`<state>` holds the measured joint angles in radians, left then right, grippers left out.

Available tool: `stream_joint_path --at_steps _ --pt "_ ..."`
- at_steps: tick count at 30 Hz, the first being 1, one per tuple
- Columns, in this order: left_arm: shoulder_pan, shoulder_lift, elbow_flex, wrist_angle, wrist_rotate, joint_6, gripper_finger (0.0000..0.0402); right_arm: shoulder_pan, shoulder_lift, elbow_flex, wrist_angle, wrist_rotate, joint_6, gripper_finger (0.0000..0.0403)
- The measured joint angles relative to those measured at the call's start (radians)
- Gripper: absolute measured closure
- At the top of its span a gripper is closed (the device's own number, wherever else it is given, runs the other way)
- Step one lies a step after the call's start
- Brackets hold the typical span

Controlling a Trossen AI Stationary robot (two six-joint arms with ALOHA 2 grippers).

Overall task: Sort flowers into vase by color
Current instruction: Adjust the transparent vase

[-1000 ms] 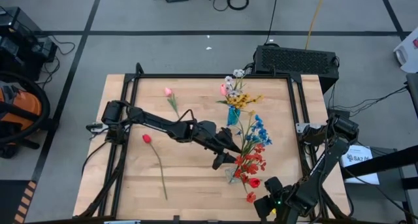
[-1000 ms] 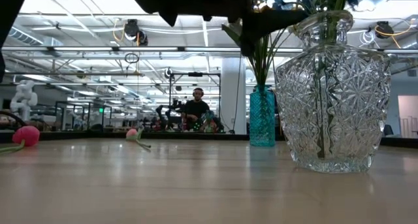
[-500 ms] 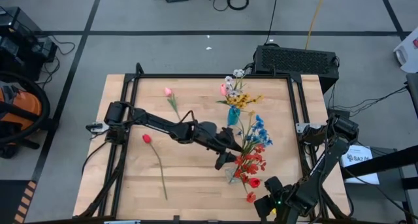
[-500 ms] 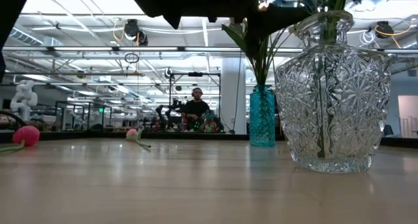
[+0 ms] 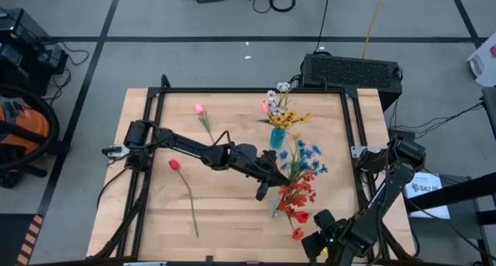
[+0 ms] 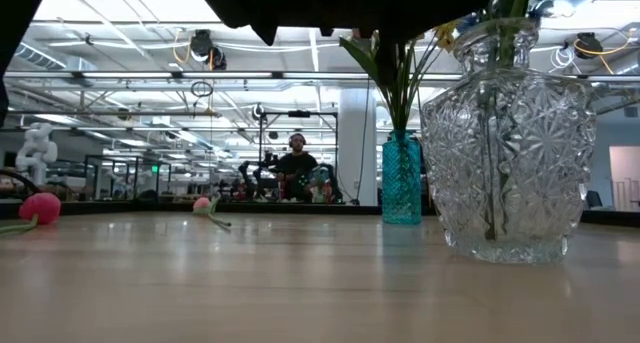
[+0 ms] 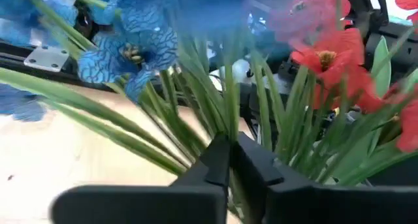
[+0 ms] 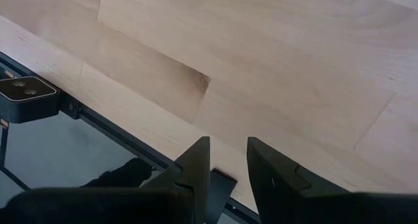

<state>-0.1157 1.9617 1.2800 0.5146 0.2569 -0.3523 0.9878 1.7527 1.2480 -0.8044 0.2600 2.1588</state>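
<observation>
Two vases stand right of centre in the high view: a teal glass vase toward the upper middle and a clear cut-glass vase below it, large at the right of the low view. The left gripper sits between them at frame centre, its fingers clenched on green stems among the blue spray flowers, with red blooms crowding just beside. The step in hand looks like a grasp on a blue stem that shares the clear vase with the red cluster; which single stem is pinched cannot be told, as several cross at the fingertips.

Next, by my judgement, comes a straight lift so the stem clears the vase mouth without dragging red neighbours along, then a carry to wherever blue belongs.

The right gripper waits at the lower right of the high view, over the wooden table's edge, fingers slightly apart and grasping nothing.

Loose flowers on the table count two: one pink tulip at upper left and one red tulip at mid-left. The teal vase carries one yellow bunch, small white blooms and a pink tulip. Beyond the table, a person sits far back in the low view.
</observation>
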Motion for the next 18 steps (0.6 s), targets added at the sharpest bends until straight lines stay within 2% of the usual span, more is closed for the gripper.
stream_joint_path --at_steps 2,9,18 --pt "0.004 0.000 0.000 0.004 0.000 0.000 0.0393 0.000 0.000 0.000 -0.001 0.000 -0.006 0.0310" --pt "0.005 0.000 0.000 0.006 0.031 0.010 0.0388 0.000 0.000 0.000 -0.012 0.000 -0.010 0.0310" --pt "-0.019 -0.015 -0.001 0.054 0.058 0.159 0.0396 0.000 0.000 0.000 -0.028 0.001 -0.026 0.0310"
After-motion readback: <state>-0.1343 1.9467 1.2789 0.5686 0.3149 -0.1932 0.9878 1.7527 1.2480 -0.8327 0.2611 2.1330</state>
